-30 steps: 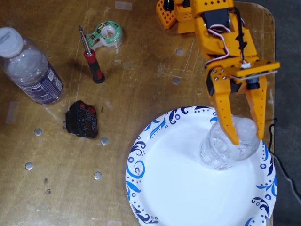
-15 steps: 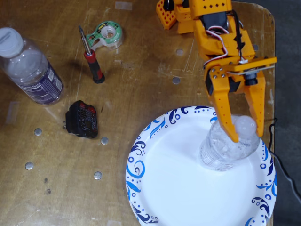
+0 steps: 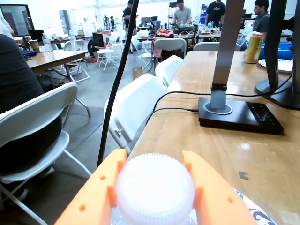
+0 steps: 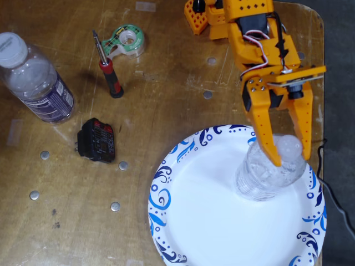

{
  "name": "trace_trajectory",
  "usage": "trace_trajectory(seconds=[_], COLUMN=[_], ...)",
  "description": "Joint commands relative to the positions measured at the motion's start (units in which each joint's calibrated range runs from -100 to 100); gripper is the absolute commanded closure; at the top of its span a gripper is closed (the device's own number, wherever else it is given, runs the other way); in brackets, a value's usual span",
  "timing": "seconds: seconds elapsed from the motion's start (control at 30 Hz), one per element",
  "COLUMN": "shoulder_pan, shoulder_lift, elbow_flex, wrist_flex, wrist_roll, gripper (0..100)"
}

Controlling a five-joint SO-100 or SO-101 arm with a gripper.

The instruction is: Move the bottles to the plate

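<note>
The small clear bottle (image 4: 260, 180) stands upright on the right part of the white plate (image 4: 211, 221) with blue swirls in the fixed view. My orange gripper (image 4: 290, 160) reaches level to it, one finger on each side of the white cap. In the wrist view the ribbed cap (image 3: 154, 190) fills the space between my fingers (image 3: 101, 192), and a bit of the plate's rim (image 3: 253, 212) shows at lower right. The larger bottle (image 4: 36, 83) with the dark blue label stands far off at the table's upper left.
A red-handled screwdriver (image 4: 108, 69), a tape dispenser (image 4: 126, 40) and a black device (image 4: 96, 139) lie left of the plate. Small metal discs (image 4: 115, 206) dot the wood. The table's right edge (image 4: 323, 111) runs close beside my arm, with a black cable (image 4: 333, 194) there.
My gripper has shifted very slightly upward in the fixed view; the small bottle stays in the same spot on the plate.
</note>
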Motion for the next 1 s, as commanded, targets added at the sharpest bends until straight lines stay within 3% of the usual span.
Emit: trace_trajectory(seconds=[0.0, 0.77, 0.97], shoulder_pan=[0.4, -2.0, -4.6], shoulder_lift=[-0.4, -0.4, -0.4], elbow_flex=[-0.3, -0.2, -2.5], wrist_flex=[-0.4, -0.4, -1.0], wrist_roll=[0.2, -0.3, -3.0], gripper=[86, 51, 49])
